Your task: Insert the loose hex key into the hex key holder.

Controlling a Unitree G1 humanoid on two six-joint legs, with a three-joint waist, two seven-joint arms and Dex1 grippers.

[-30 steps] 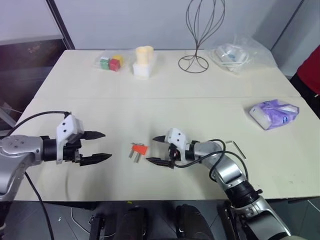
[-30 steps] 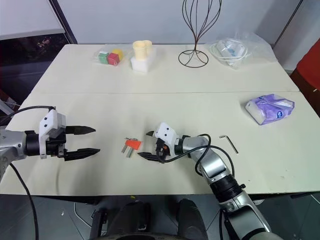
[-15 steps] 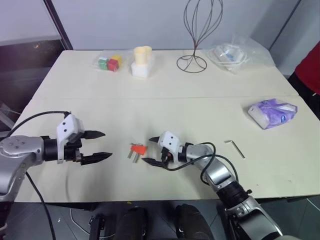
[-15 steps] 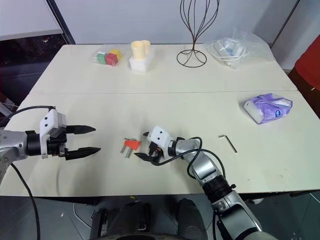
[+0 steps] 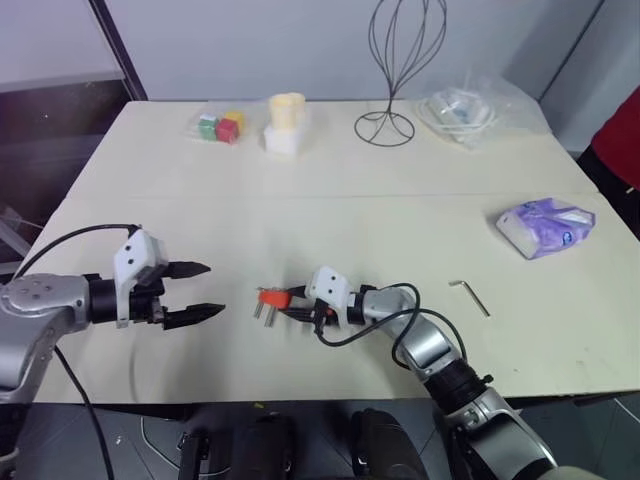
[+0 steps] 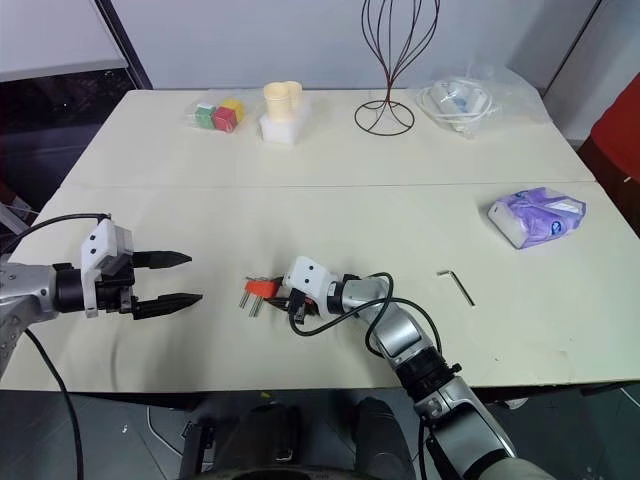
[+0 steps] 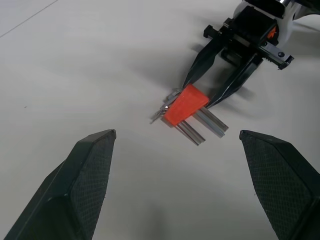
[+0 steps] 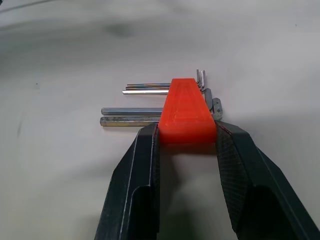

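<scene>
So the table (image 5: 330, 215) carries the job near its front edge, w/ clutter pushed to the far side where it stays out of the arms' way: wire stand (image 5: 398, 70), plastic bag (image 5: 470, 105), cup (image 5: 287, 108) and cubes (image 5: 221, 127); a tissue pack (image 5: 546, 226) lies off to the right.

Left gripper (image 5: 197, 291) hovers over the table on the left w/ jaws wide and nothing between them, aimed across at the middle, prob. parked as the spare hand until the holder is up.

Right gripper (image 8: 186, 137) reaches in low from the right and has its two pads on either flank of the holder (image 8: 187, 111), which lies flat on the table at front centre. Jaws are narrow, closed on the red block's near end (contact on both sides looks made in the right wrist view). Grabbing the plastic body rather than the metal keys makes sense: it leaves the keys sticking out sideways, clear of the fingers.

Key (image 5: 469, 296) lies loose on the table, well apart to the right of the holder, beyond the right arm, untouched. Judging by that, the step in hand is securing the holder first; fetching the key is still to do.
</scene>
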